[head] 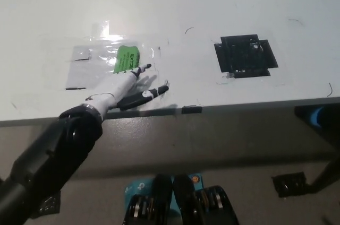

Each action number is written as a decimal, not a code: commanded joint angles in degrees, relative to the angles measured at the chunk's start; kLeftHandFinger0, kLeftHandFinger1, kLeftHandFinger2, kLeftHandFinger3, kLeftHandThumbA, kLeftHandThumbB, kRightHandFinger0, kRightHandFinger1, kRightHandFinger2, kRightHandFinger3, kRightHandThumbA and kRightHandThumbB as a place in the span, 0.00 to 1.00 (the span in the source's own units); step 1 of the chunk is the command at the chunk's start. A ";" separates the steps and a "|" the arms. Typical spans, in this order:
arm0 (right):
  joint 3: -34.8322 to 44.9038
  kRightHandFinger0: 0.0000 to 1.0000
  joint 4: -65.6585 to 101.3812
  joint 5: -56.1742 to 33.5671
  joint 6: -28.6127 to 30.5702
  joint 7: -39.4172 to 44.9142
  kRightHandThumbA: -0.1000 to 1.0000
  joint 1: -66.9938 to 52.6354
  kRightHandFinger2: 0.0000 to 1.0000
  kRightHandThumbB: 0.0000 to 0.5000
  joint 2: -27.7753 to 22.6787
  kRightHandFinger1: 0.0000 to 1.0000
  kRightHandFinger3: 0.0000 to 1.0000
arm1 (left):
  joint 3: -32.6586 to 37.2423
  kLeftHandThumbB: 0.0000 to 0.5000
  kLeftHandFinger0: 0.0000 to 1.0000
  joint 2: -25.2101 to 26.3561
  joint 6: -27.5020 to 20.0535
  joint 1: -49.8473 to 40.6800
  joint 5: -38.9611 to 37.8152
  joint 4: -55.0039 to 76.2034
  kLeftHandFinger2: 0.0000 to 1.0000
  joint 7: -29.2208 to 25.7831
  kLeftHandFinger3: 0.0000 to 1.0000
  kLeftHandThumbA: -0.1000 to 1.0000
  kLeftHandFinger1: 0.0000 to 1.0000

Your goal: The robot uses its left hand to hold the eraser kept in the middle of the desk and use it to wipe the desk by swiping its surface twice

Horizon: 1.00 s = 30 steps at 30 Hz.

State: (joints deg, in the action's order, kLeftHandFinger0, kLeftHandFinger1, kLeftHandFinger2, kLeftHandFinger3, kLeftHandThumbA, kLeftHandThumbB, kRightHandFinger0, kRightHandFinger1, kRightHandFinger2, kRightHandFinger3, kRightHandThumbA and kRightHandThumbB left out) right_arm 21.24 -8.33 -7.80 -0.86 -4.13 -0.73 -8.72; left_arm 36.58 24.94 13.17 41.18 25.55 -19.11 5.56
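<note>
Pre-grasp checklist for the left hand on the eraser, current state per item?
1. Green rectangular eraser visible on the white desk: ok.
2. White left hand holding the eraser: not ok; its fingers are spread and hover over the desk just in front of the eraser, toward the robot.
3. Hand touching the eraser: cannot tell; the upper fingertip ends near the eraser's front edge.
4. Eraser on the shiny clear tape patch: ok.
5. Swipe path clear toward the black square tape mark: ok, only thin pen marks lie between.
6. Right hand out of the way: ok, not in view.
</note>
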 commanded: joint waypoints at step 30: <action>1.19 1.00 3.76 -0.80 2.08 -1.38 1.00 -1.29 1.00 0.93 -0.32 1.00 1.00 | 7.34 0.76 1.00 6.68 -8.93 13.15 37.07 0.04 1.00 -8.79 1.00 1.00 1.00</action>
State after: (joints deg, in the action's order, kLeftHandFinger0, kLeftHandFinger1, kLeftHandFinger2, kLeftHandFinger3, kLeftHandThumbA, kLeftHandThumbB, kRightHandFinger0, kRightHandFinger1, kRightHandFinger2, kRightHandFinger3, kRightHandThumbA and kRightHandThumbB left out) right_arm 21.58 -6.51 -7.83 -0.80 -4.49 -1.89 -8.73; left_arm 46.24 30.20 6.45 53.46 58.04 -17.34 2.21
